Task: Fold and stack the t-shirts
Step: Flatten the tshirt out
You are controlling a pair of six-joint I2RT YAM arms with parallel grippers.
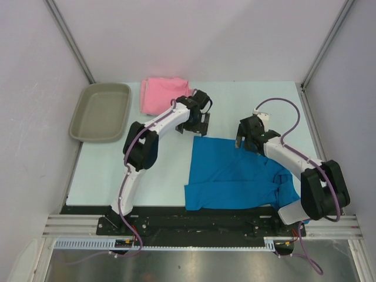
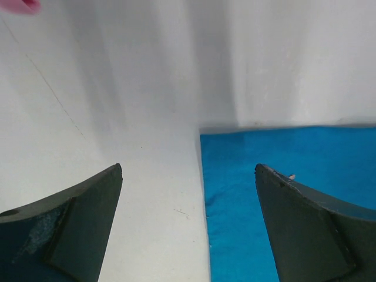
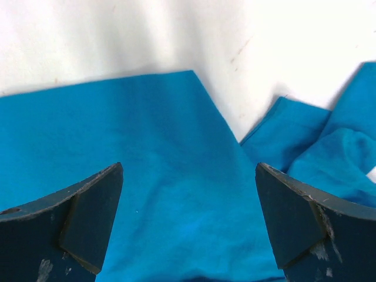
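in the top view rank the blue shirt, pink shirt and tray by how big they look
1. blue t-shirt
2. tray
3. pink t-shirt, folded; the left arm hides its near corner, so only its visible part counts

A grey-beige tray [image 1: 101, 113] sits at the far left corner of the bench [image 1: 158, 170]. It is a long box shape with round corners and low sides. Its left side seems to stick out a little past the edge of the bench, close to the left wall [image 1: 29, 117].

The bench top is flat and very pale, almost white with a bit of green. Plain light walls stand on three sides: left, back wall [image 1: 200, 35] and right wall [image 1: 352, 117]. A thin metal post [image 1: 70, 41] leans up in the back left corner, and another post [image 1: 326, 44] stands in the back right one.

Along the near edge runs a silver rail [image 1: 200, 226]. Below it lies a shiny metal sheet [image 1: 194, 264].
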